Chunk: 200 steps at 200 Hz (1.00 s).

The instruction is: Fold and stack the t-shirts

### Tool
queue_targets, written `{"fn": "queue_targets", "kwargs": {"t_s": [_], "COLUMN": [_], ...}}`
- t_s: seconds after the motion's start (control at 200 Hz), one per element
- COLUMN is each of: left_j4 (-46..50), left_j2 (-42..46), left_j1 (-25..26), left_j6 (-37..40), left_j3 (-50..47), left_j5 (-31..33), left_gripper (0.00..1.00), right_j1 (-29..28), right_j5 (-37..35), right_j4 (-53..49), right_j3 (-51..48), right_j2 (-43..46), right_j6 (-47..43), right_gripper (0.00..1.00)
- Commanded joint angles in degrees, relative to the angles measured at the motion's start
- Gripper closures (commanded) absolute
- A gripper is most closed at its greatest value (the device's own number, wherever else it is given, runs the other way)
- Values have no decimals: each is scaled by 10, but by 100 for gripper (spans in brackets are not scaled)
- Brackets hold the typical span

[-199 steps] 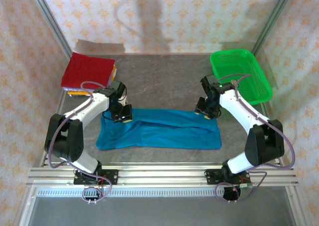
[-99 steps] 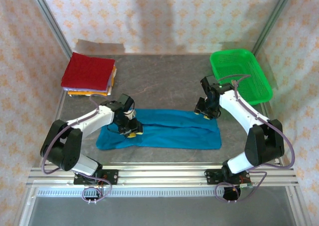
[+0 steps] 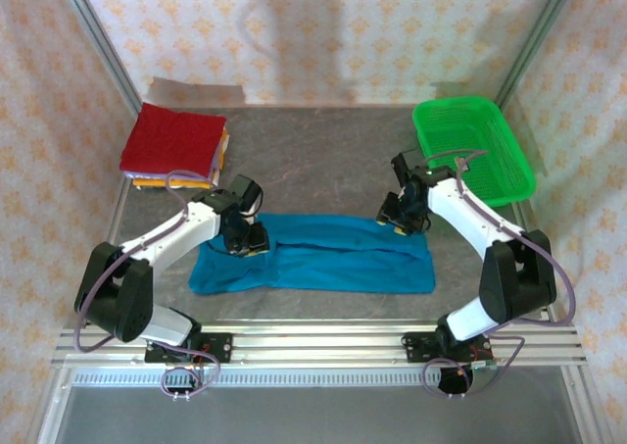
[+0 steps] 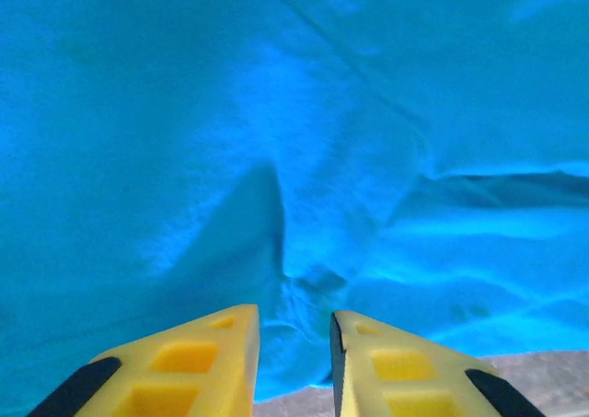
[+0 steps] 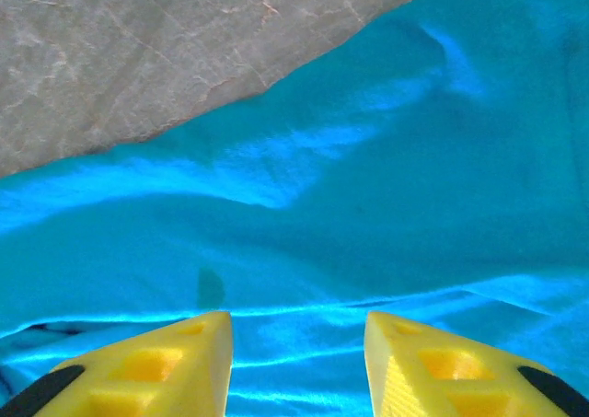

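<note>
The left gripper (image 4: 294, 330) sits low on the plain teal-blue short-sleeved cloth t-shirt (image 3: 323, 258), near its left end and far edge. Its yellow fingers (image 4: 184, 362) stand a narrow gap apart with a small pucker of cloth between them. I cannot tell whether they pinch it. The right gripper (image 5: 296, 330) hovers with jaws parted over the shirt's far right edge, with nothing caught.

The step looks like a lengthwise fold. Both grippers should bite every layer at the far edge, lift together, keep the cloth taut between them and lay edge on edge.

The shirt lies spread across the grey stone-patterned table (image 3: 323, 150). At the far left is a stack of folded square shirts (image 3: 174, 142), dark red on top. At the far right, apart from the shirt, the green plastic mesh basket (image 3: 475, 150) appears to hold nothing.
</note>
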<state>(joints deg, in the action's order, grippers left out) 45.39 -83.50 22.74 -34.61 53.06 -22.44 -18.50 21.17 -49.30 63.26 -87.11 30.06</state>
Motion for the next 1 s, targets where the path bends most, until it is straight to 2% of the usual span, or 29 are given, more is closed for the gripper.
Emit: {"fn": "queue_targets", "kwargs": {"t_s": [0.0, 0.335, 0.38, 0.521, 0.621, 0.811, 0.996], "left_j4": [0, -106, -89, 18, 34, 11, -11], "left_j2": [-33, 4, 16, 81, 100, 32, -53], "left_j1": [1, 7, 10, 10, -5, -40, -53], "left_j6": [-2, -56, -56, -59, -67, -43, -11], "left_j3": [-32, -135, -129, -76, -63, -57, -24], "left_j5": [26, -39, -27, 67, 80, 61, 65], "left_gripper": [73, 72, 71, 68, 67, 68, 67], "right_j1": [-3, -2, -2, -4, -5, -5, -5], "right_j5": [-2, -41, -44, -47, -42, -13, -6], "right_j4": [27, 39, 24, -13, -34, -10, 30], "right_j3": [-30, -87, -85, -71, -33, 9, -14], "right_j2": [-20, -85, -86, -36, -18, -62, -103], "right_j6": [17, 15, 12, 2, -6, -11, -14], "right_gripper": [58, 58, 58, 58, 58, 58, 57]}}
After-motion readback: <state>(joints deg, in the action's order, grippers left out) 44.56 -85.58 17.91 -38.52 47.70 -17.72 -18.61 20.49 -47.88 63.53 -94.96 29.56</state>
